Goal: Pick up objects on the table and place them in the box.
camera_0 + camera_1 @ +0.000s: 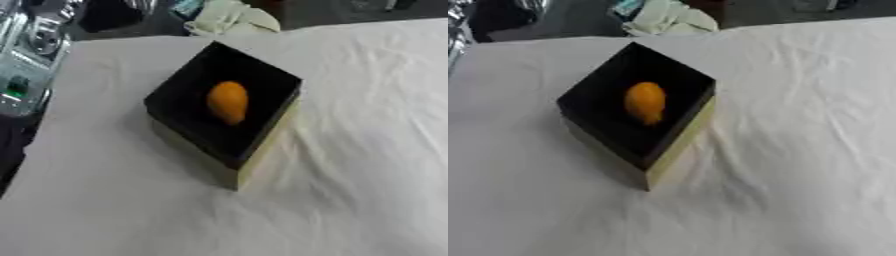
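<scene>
A square box (262, 150) with a black inside and pale tan outer walls stands on the white cloth, turned so one corner faces me. An orange, egg-shaped object (227, 102) lies inside the box on its black floor, near the middle. My left hand and arm show at the left edge.
The white cloth-covered table (367, 150) spreads wide to the right and in front of the box. Beyond its far edge lie a pale crumpled cloth (229, 19) and dark items. My silver and grey left arm shows at the left edge of the view.
</scene>
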You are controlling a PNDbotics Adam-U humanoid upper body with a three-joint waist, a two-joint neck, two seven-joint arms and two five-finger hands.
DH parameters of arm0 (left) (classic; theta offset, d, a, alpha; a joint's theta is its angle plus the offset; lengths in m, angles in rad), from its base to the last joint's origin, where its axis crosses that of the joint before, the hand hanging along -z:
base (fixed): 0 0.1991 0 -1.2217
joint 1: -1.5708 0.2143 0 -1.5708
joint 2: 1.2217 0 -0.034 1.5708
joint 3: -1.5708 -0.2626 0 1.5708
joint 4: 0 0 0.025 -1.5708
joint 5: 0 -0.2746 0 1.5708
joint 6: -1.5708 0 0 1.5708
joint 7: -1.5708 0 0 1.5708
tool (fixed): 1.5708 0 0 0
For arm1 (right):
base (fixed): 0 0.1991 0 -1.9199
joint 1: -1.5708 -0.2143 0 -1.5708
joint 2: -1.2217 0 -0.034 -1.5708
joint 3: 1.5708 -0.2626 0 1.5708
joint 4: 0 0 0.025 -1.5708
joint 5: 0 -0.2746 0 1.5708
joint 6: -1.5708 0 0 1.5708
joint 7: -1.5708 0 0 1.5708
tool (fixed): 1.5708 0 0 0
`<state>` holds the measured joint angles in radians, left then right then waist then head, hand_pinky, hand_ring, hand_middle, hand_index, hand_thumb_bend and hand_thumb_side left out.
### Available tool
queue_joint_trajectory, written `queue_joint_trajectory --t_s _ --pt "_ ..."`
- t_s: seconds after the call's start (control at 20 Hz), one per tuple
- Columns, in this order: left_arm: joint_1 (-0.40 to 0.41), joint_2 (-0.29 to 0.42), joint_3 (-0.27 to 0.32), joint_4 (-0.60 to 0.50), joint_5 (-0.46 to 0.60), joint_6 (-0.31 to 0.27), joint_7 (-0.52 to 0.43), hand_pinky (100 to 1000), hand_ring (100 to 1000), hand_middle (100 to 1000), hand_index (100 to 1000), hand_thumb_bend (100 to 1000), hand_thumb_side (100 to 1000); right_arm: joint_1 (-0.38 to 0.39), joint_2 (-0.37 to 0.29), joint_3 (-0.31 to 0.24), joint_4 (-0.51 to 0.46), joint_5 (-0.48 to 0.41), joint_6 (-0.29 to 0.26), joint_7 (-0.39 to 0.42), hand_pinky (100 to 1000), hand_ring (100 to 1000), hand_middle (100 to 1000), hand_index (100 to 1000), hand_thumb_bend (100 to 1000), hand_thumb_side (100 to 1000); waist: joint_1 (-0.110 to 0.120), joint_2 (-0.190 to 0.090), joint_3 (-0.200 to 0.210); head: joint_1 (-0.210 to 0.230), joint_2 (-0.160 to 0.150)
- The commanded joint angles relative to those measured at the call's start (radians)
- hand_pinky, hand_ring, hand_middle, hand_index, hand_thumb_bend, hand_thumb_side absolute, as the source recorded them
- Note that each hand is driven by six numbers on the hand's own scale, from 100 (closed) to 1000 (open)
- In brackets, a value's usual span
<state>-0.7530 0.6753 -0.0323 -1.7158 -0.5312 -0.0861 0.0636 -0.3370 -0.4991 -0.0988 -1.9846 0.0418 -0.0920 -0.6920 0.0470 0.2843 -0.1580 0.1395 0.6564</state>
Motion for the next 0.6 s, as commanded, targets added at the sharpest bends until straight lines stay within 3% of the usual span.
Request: queue_joint_trajectory --t_s 0.05,0.15,0.35,0.45,0.6 --pt "0.021 0.059 0.065 -0.038 0.064 0.008 0.076 571 672 793 757 100 701 -0.008 -0.034 -0.013 -0.015 0.006 -0.002 -0.005 772 750 697 853 275 1000 -0.007 -0.019 0.003 -0.005 0.001" --pt "0.051 0.066 0.093 -0.051 0.102 0.013 0.123 579 639 763 745 100 786 -0.008 -0.035 -0.015 -0.015 0.006 -0.002 -0.007 772 751 697 854 276 1000 -0.010 -0.017 0.005 -0.005 0.002" --pt "0.117 0.068 0.145 -0.076 0.170 0.011 0.200 603 643 769 739 100 865 -0.010 -0.036 -0.017 -0.015 0.008 -0.004 -0.009 771 750 697 854 279 1000 -0.015 -0.012 0.010 0.001 0.007" --pt "0.156 0.059 0.168 -0.086 0.213 0.008 0.225 513 608 757 725 100 905 -0.010 -0.036 -0.018 -0.015 0.009 -0.004 -0.011 771 750 697 854 279 1000 -0.019 -0.009 0.013 0.006 0.010" --pt "0.213 0.034 0.208 -0.095 0.277 -0.002 0.247 507 603 756 719 100 953 -0.010 -0.036 -0.020 -0.015 0.010 -0.004 -0.013 771 751 697 854 280 1000 -0.023 -0.004 0.017 0.008 0.013"
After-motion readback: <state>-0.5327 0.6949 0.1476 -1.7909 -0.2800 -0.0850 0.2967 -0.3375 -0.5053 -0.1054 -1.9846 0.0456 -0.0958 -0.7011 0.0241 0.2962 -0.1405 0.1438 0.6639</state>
